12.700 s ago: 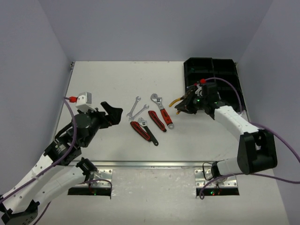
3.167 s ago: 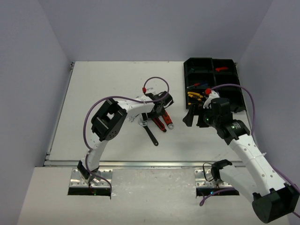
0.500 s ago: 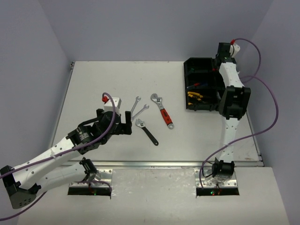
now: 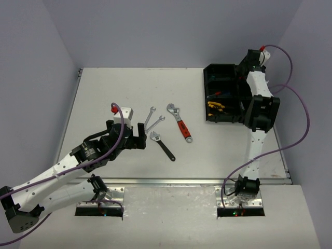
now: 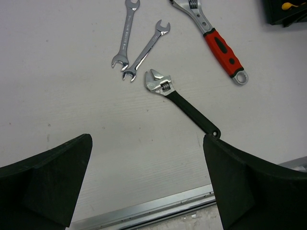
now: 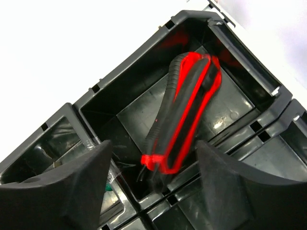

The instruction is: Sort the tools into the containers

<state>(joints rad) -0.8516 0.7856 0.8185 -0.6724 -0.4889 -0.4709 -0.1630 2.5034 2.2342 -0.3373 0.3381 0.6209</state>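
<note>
Left gripper (image 5: 147, 139): it's hovering over the bare table (image 4: 104, 93), fingers (image 5: 48, 182) spread wide and clamping nothing.
Silver wrenches: I'm counting two, one (image 5: 125, 33) beside the other (image 5: 146, 50), lying ahead of the left fingers and well apart from them.
Black-handled adjustable wrench (image 5: 180, 103): one, lying slantwise ahead of the gap, its head nearer the middle and its handle end running toward the right-hand finger.
Red-handled adjustable wrench (image 5: 218, 45): one, lying farther right, clear of both fingers.
Tray (image 4: 206, 83): one, black, sitting at the table's far right, with yellow-handled pliers (image 4: 213, 105) showing in a near compartment.
Right gripper (image 6: 153, 143): it's hanging over a far compartment, fingers (image 6: 62, 191) parted.
Red-and-black-handled tools (image 6: 184, 105): two, blurred, showing inside that compartment between the parted fingers and touching neither.
</note>
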